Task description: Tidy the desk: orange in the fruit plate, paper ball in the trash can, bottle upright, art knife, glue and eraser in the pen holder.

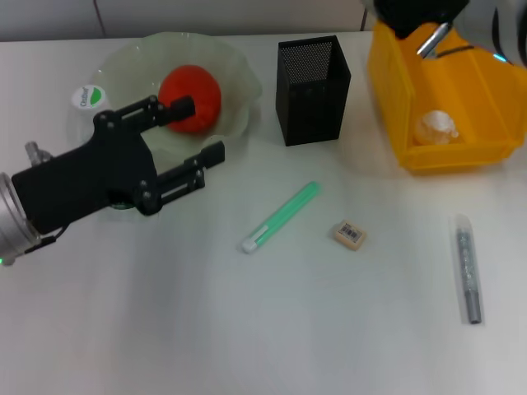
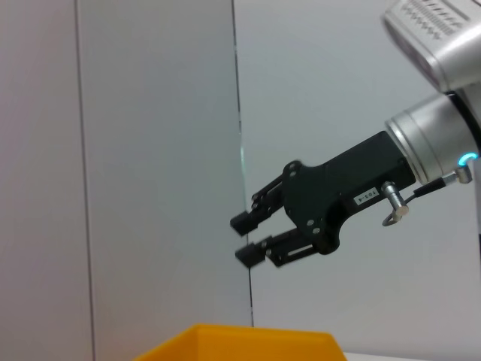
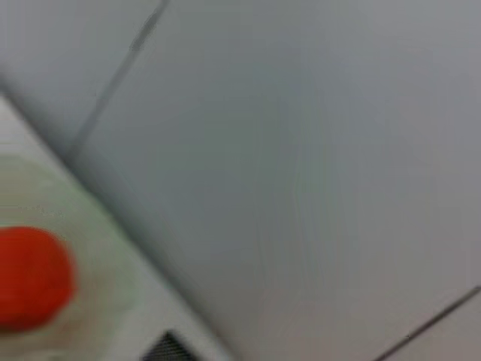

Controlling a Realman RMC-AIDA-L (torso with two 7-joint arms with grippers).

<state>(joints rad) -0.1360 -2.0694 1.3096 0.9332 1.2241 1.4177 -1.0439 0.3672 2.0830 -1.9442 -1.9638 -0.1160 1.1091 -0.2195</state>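
1. Your left tool (image 1: 198,127) hangs at nine o'clock on the worktop (image 1: 165,329), fingers spread wide and grasping nothing. Its upper fingertip lies over the orange (image 1: 191,97); whether it touches, you cannot tell.
2. One orange sits in the one fruit plate (image 1: 239,82), at eleven o'clock.
3. One bottle (image 1: 88,98) shows only its white-green cap, just beside the plate's left rim; the arm hides the rest.
4. One art knife (image 1: 280,216) lies flat near the centre, white tip toward seven o'clock.
5. One pen holder (image 1: 312,90) stands upright at twelve o'clock, between plate and trash can (image 1: 461,123).
6. One eraser (image 1: 349,234) lies just right of the knife, apart from it.
7. One paper ball (image 1: 435,127) rests inside the one yellow trash can at two o'clock.
8. One glue (image 1: 468,267) stick lies at four o'clock, well apart from the eraser.
9. Your right tool (image 2: 251,238) hangs above the trash can, fingers parted a little, gripping nothing.
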